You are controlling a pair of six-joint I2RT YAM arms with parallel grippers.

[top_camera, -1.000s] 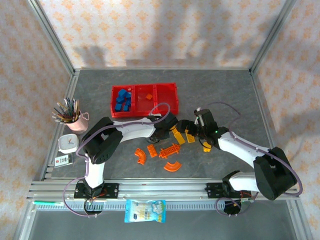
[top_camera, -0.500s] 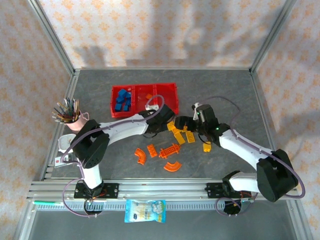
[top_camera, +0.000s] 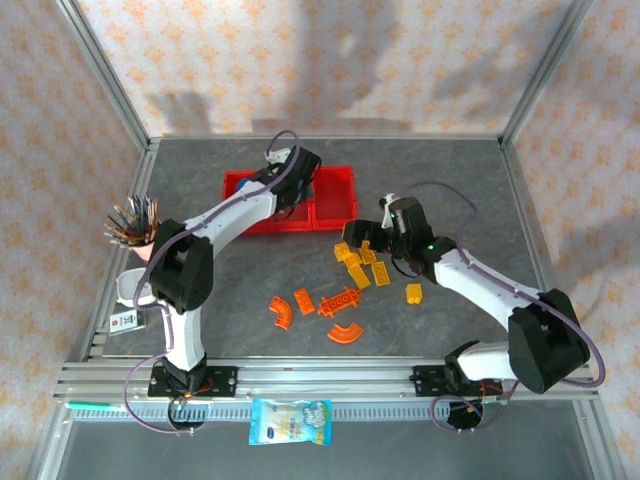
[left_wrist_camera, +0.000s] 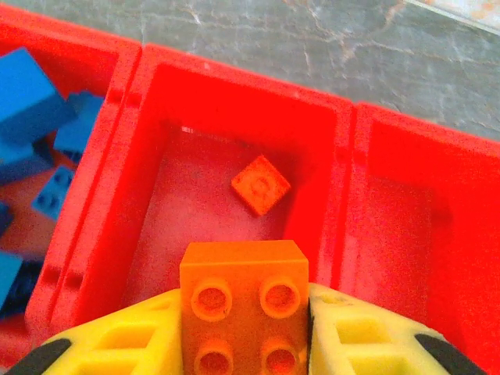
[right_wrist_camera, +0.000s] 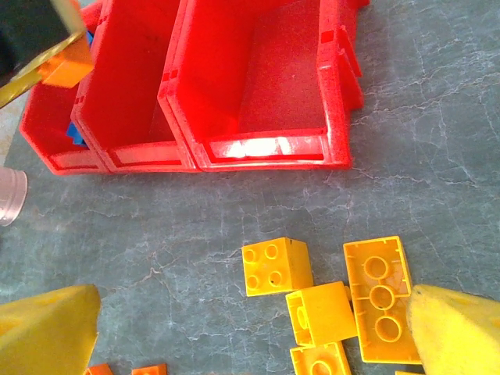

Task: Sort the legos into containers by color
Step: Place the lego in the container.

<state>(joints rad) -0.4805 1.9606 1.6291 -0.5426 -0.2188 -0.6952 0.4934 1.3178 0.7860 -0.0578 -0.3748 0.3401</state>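
Top view, left gripper (top_camera: 296,185): I reach out over the red translucent plastic tray (top_camera: 332,226) of three joined compartments, so my load can drop straight in.
Top view, right gripper (top_camera: 360,238): hovering over the yellow plastic bricks (top_camera: 355,262), right of the tray.
Top view, loose orange pieces (top_camera: 340,300): arcs, a strip and blocks lie near me on the grey table (top_camera: 450,180), apart from the tray.
Left wrist, grip: my yellow fingers (left_wrist_camera: 148,340) pinch a four-stud orange plastic brick (left_wrist_camera: 244,293) by its sides, studs up.
Left wrist, target: it hangs at the middle compartment's near wall; a small orange brick (left_wrist_camera: 260,184) lies inside, and blue plastic bricks (left_wrist_camera: 31,101) sit in the left one, so colours stay apart.
Right wrist, fingers (right_wrist_camera: 51,324): spread wide, holding nothing.
Right wrist, next: the yellow bricks lie just ahead; I judge they belong in the right compartment.
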